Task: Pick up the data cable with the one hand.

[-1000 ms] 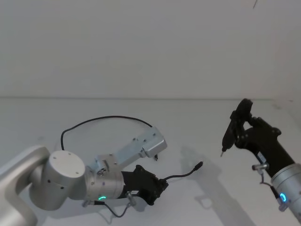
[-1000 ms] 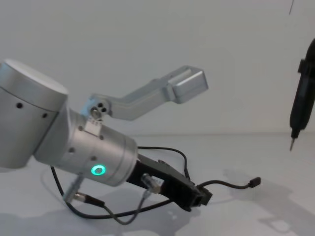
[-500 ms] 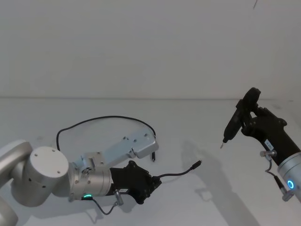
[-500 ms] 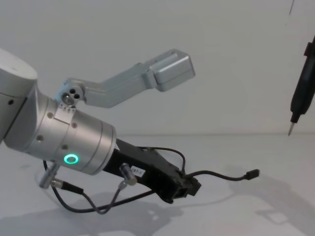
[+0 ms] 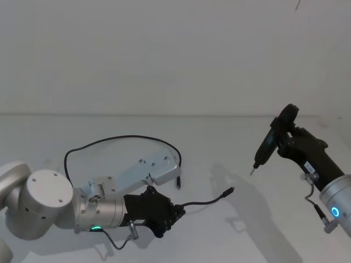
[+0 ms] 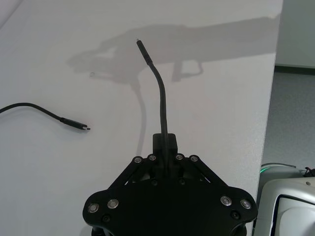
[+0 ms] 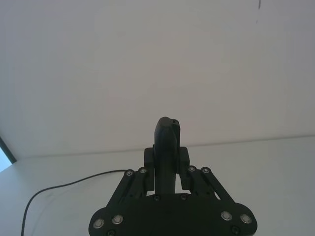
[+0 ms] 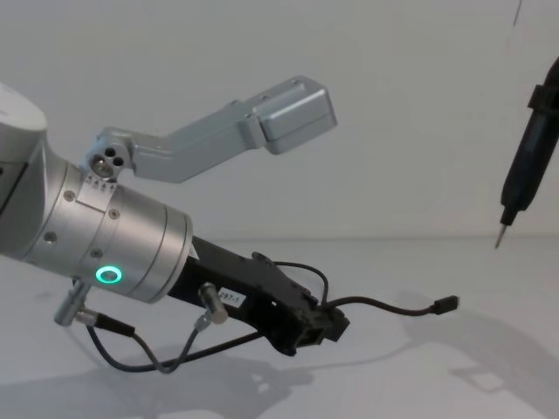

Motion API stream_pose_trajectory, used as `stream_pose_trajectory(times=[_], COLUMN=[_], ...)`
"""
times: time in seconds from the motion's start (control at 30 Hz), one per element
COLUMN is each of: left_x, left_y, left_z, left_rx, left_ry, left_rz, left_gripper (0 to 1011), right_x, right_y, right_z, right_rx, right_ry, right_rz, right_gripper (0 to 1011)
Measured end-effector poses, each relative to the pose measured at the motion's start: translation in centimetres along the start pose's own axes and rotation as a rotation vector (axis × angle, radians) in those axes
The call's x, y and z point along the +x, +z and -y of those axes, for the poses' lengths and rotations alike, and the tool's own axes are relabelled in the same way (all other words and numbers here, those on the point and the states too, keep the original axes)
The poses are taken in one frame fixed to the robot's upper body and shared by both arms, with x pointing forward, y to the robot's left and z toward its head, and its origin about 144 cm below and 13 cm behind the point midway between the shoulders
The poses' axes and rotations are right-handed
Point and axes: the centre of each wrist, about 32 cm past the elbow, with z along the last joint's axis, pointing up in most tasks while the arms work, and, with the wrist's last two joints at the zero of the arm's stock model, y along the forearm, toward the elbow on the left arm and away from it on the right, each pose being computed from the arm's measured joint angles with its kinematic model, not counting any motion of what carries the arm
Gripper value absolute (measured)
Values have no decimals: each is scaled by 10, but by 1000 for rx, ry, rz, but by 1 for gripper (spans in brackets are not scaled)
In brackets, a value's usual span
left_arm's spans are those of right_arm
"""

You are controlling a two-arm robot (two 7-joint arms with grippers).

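**Left tool clamped on data cable**

Left tool (image 5: 174, 210) sits low over the white surface (image 5: 230, 241), fingers clenched on the data cable (image 5: 205, 201) near one end. The short free end juts beyond the left tool, its plug off the surface. The rest loops on the surface behind the left tool. White label (image 8: 231, 298) on the left tool: reads roughly "297-1". Right tool (image 5: 281, 143), well apart from the left tool, grips a black pointed stick (image 5: 264, 149).

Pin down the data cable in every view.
Head: data cable loops behind the left pincer, which clamps it.
Left wrist: cable sticks out beyond the pincer.
Right wrist: thin arc beyond the right pincer's tool.
Chest: runs from pincer to free plug.
Landmark: left pincer.
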Motion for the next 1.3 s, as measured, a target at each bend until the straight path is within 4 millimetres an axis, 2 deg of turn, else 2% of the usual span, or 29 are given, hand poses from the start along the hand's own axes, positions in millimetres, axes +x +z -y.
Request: stream_pose_trajectory(times=[1.3], left_x=[0], left_y=[0], left_z=[-4], left_rx=[-2], left_ry=[-2], left_rz=[14], left_gripper=[32], right_x=[11], right_y=[-20], right_z=[-20], right_rx=[-68], right_ry=[35], right_rz=[-29], right_gripper=[279])
